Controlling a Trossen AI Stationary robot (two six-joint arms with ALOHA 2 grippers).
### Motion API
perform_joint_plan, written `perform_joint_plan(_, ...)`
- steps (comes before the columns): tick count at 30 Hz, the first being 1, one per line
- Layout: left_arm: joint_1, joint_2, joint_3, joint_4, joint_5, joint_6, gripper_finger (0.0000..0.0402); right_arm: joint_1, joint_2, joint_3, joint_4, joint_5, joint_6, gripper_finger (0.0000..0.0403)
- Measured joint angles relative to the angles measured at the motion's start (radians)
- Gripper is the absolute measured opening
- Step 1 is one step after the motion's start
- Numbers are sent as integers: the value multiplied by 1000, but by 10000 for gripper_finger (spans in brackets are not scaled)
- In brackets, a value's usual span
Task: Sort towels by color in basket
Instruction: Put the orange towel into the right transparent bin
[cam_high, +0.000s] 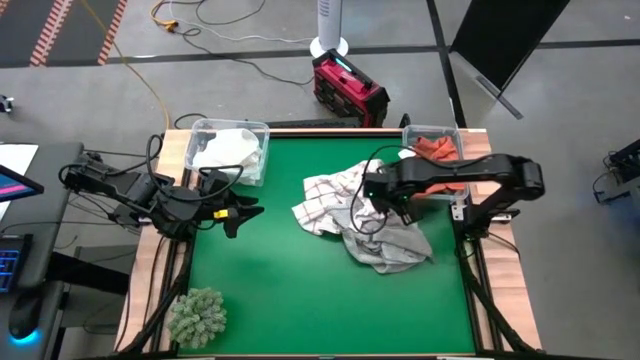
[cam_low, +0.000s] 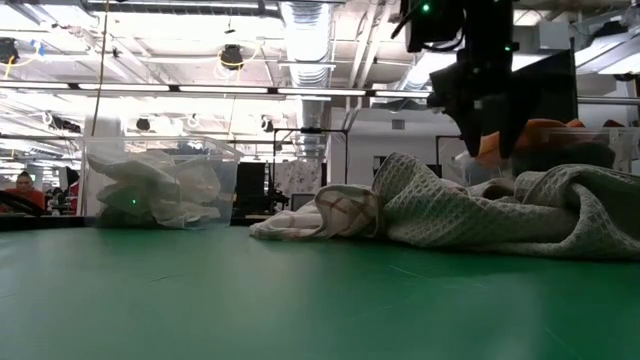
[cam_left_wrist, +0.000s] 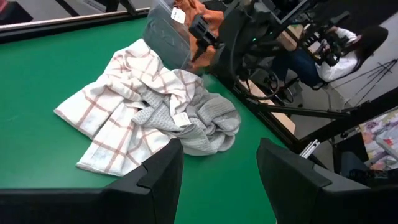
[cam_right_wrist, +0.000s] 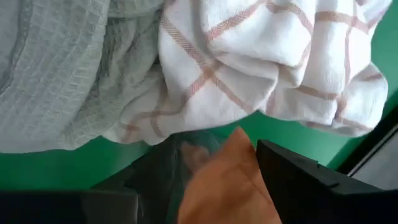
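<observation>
My right gripper (cam_high: 385, 207) hovers over the checked towel (cam_high: 330, 195) and grey towel (cam_high: 392, 245) heaped mid-counter (cam_high: 270, 290), jaws apart, orange towel (cam_right_wrist: 227, 183) between them. Left gripper (cam_high: 240, 212) waits, jaws apart.

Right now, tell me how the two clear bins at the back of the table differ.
The left bin holds white towels; the right bin holds rust-orange towels. The left bin sits inside the green mat's back corner; the right bin sits at the table's far right corner. Both are clear plastic.

White towel (cam_high: 325, 200) w/ rust-red checks, light grey waffle towel (cam_high: 390, 245), orange towel (cam_high: 436, 148) (far-right bin), green table (cam_high: 300, 290).
</observation>
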Motion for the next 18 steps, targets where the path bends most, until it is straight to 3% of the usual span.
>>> perform_joint_plan(6, 0, 0, 0, -2, 0, 0, 194, -13, 38, 1, -52, 1, -31, 262)
perform_joint_plan(9, 0, 0, 0, -18, 0, 0, 194, -38, 65, 1, -49, 24, -4, 234)
perform_joint_plan(12, 0, 0, 0, -18, 0, 0, 194, -58, 72, 1, -48, 52, -1, 171)
perform_joint_plan(16, 0, 0, 0, -18, 0, 0, 194, -79, 71, 1, -45, 55, -2, 47)
perform_joint_plan(18, 0, 0, 0, -18, 0, -1, 194, -83, 58, 1, -50, 55, -12, 20)
